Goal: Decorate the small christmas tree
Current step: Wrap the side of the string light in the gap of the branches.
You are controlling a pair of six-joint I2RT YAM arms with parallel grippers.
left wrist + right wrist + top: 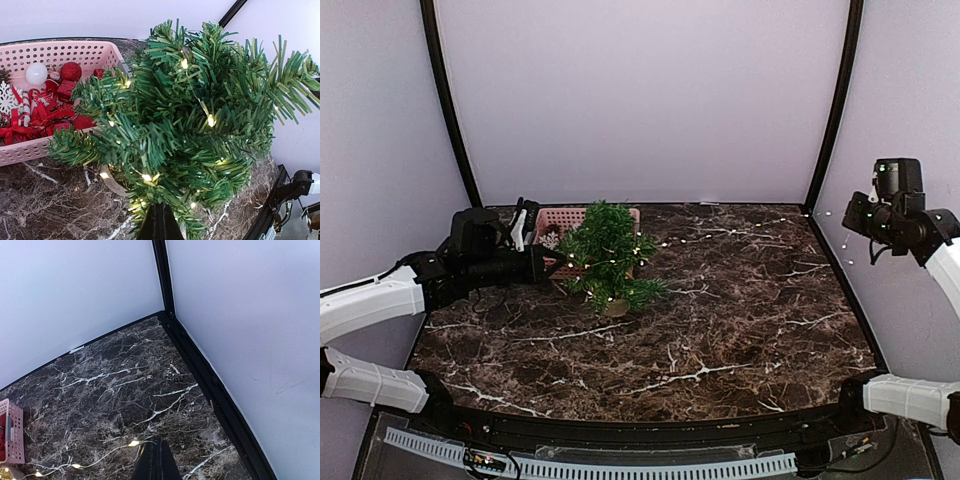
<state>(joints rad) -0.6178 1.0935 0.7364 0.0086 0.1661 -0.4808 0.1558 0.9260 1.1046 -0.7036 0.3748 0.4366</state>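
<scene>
Tree: the small christmas tree (608, 258) is standing in its tan pot at the left rear of the marble surface (720, 330), just in front of the pink basket (60, 50).
Lights: a light string (132, 443) is glowing among the branches and trailing off to the right across the surface.
Left jaws: closed tight and pushing in among the branches well above the pot; I cannot tell whether they are pinching a twig or wire.
Right jaws: closed and hanging raised near the right rear corner, seemingly pinching the free end of the light string.
Done: part of the string is sitting in the tree.
Left to do: the trailing length is waiting to be wound on. The ornaments (71, 71) (red baubles, a white ball, candy canes, bows) are lying in the basket, with none hanging on the tree.
</scene>
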